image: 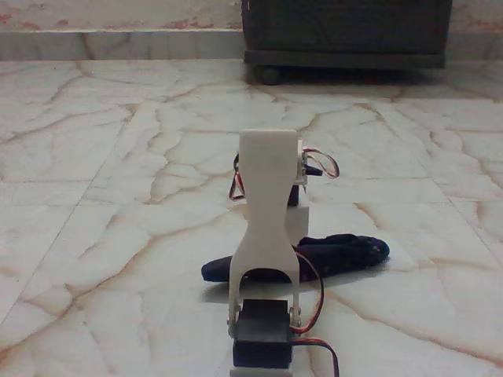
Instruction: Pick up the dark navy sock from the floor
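The fixed view sits raised, above and behind the arm; it faces the far cabinet, tilted down at the floor.

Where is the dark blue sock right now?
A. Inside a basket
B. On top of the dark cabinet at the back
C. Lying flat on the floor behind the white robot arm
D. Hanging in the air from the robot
C. The sock lies stretched out on the marble floor, partly hidden behind the white arm, with its ends showing on both sides.
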Controlling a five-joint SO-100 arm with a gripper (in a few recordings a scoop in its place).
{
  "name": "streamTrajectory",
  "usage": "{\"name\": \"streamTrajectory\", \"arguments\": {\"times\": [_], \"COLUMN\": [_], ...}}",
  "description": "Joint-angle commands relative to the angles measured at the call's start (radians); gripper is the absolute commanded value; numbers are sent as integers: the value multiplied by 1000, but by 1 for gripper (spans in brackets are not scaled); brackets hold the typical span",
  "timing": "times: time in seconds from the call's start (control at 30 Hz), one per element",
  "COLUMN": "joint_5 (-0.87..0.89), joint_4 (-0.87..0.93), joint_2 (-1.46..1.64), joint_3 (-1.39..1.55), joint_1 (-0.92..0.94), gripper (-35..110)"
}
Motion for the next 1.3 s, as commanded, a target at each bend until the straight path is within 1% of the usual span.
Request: {"name": "streamTrajectory", "arguments": {"times": [0.0, 0.07, 0.13, 0.17, 0.2, 0.33, 0.57, 0.67, 0.8, 1.0, 1.13, 1.27], "joint_5": [-35, 5, 20, 32, 43, 41, 34, 25, -69, -132, -190, -245], "joint_4": [31, 95, 120, 152, 227, 318, 324, 224, -14, -34, -32, -107], "joint_2": [-6, -51, -115, -150, -215, -439, -583, -609, -635, -600, -529, -347], "joint_3": [-72, -137, -201, -265, -380, -653, -695, -689, -657, -603, -545, -308], "joint_1": [-20, -32, -43, -46, -48, -41, -32, -28, -23, -23, -20, -14], "gripper": [9, 11, 12, 12, 12, 12, 12, 10, 7, 0, 0, 0]}}
